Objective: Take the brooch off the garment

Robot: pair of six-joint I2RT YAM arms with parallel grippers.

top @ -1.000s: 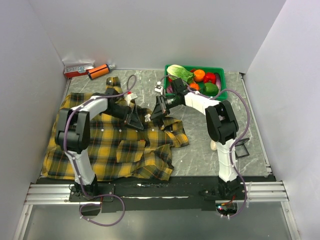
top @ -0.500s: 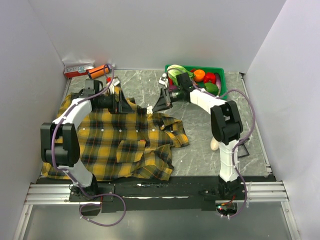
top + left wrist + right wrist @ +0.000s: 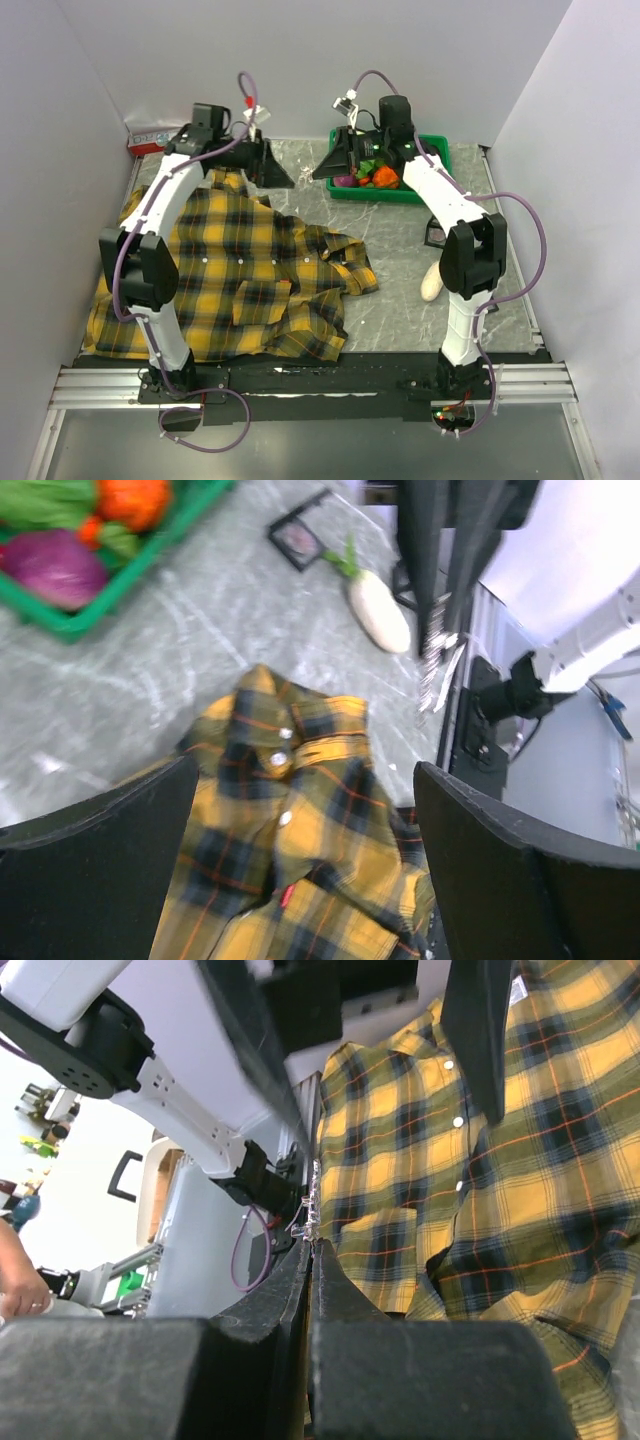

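Note:
The yellow-and-black plaid garment lies flat on the left of the table; it also shows in the left wrist view and the right wrist view. My right gripper is raised above the table's back middle, clear of the shirt, and shut on the brooch, a tiny silvery ornament sticking out past the fingertips. The brooch also shows in the left wrist view, hanging under the right fingers. My left gripper is raised beside it, open and empty, well above the shirt.
A green basket of vegetables stands at the back right, also in the left wrist view. A white radish and a small black square frame lie on the right. A red box sits at the back left.
Both arms have lifted up and back off the shirt. The right gripper has carried the brooch away from the cloth. The left gripper has stayed open; the shirt has settled flat.

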